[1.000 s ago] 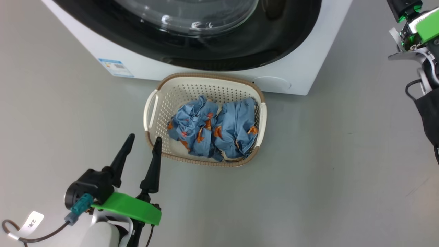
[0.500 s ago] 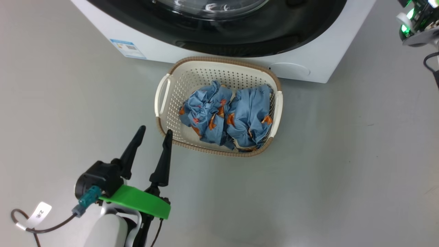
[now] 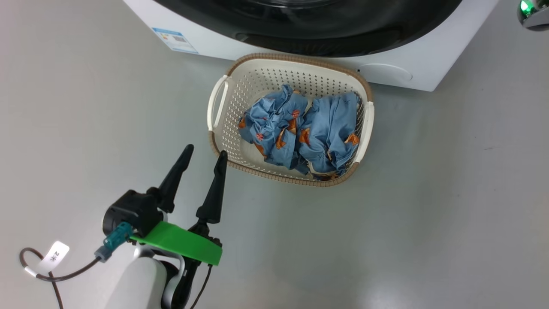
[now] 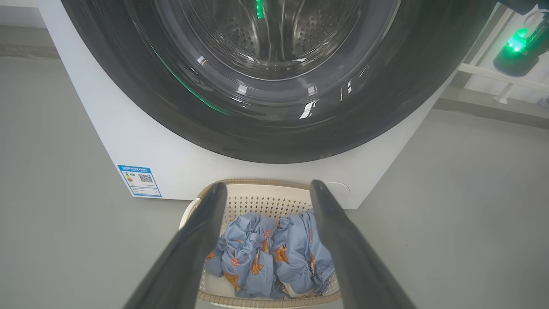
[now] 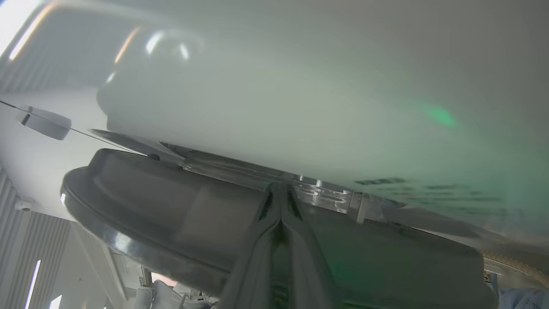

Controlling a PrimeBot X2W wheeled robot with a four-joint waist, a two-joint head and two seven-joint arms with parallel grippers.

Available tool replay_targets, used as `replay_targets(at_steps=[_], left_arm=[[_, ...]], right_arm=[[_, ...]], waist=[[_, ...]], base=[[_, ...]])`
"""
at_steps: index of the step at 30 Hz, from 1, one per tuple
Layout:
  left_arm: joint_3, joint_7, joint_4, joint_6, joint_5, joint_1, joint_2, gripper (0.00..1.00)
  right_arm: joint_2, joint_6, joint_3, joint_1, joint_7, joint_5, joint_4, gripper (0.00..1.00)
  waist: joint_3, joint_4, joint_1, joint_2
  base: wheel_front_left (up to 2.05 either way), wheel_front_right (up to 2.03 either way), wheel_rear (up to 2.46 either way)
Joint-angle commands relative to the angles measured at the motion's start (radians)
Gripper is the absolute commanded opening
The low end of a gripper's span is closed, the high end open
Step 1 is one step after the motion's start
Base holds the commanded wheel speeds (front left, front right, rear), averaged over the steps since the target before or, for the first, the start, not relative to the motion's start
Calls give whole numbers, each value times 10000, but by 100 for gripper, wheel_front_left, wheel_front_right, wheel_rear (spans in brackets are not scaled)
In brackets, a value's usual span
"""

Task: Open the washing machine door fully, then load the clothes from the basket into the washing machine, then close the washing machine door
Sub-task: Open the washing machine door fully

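The washing machine (image 3: pixel 386 73) stands at the top of the head view, its glossy black door (image 3: pixel 326 30) facing me. Just in front of it sits the cream basket (image 3: pixel 214 107) holding the two light-blue clothes (image 3: pixel 300 128), bunched side by side. My left gripper (image 3: pixel 206 151) hovers open at the basket's near left corner, holding nothing. In the left wrist view its fingers (image 4: pixel 201 231) frame the basket (image 4: pixel 266 201), with the door's glass bowl (image 4: pixel 266 43) above. My right gripper (image 5: pixel 281 189) is shut, its tips at the seam between the door's dark rim (image 5: pixel 171 206) and the white front (image 5: pixel 279 107).
Grey floor (image 3: pixel 429 214) spreads around the basket on all sides. A blue label sticker (image 3: pixel 176 40) sits low on the washer's left. Part of my right arm with a green light (image 3: pixel 532 10) shows at the top right corner, beside the machine.
The whole head picture has shifted, so the camera moved: washer and basket now sit higher and further right. My right arm has slid almost out at the top right. The left gripper stays open by the basket.
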Motion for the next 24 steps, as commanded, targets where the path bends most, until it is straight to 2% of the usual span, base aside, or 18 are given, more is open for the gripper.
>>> replay_targets(at_steps=[1, 10, 24], left_arm=[[270, -63, -275, -14, -133, -197, 196, 100], [297, -63, -223, -14, -144, -224, 195, 100], [513, -63, 22, -14, 204, 212, 195, 100]], right_arm=[[145, 16, 66, -235, 149, -216, -172, 0], [389, 16, 273, -33, 689, -271, -259, 0], [851, 16, 614, 1554, 1359, -342, -1241, 0]], waist=[[109, 94, 0, 0], [-56, 42, 0, 0], [-980, -480, 0, 0]], base=[[0, 0, 0], [0, 0, 0], [0, 0, 0]])
